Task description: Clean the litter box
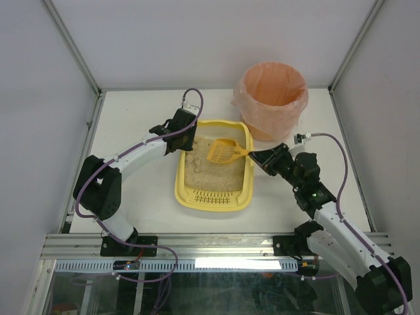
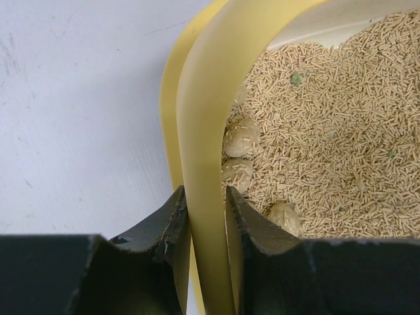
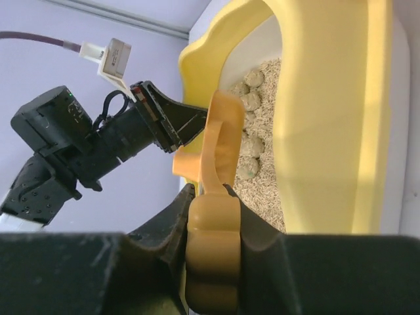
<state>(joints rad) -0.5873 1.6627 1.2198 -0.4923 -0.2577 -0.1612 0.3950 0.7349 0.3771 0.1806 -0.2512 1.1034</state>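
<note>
The pale-yellow litter box (image 1: 247, 169) sits mid-table, its slotted grate at the near end and beige litter inside. My left gripper (image 1: 187, 139) is shut on the box's left rim (image 2: 205, 197), one finger outside and one inside. Several grey-beige clumps (image 2: 241, 138) lie in the litter along that wall. My right gripper (image 1: 257, 156) is shut on the handle (image 3: 213, 252) of the orange slotted scoop (image 1: 222, 151). The scoop's head hangs over the litter in the far half of the box. The clumps also show in the right wrist view (image 3: 251, 144).
A round bin lined with a pink-orange bag (image 1: 272, 98) stands at the back right, just behind the box. White walls and metal frame posts enclose the table on three sides. The left arm (image 3: 79, 151) shows across the box in the right wrist view.
</note>
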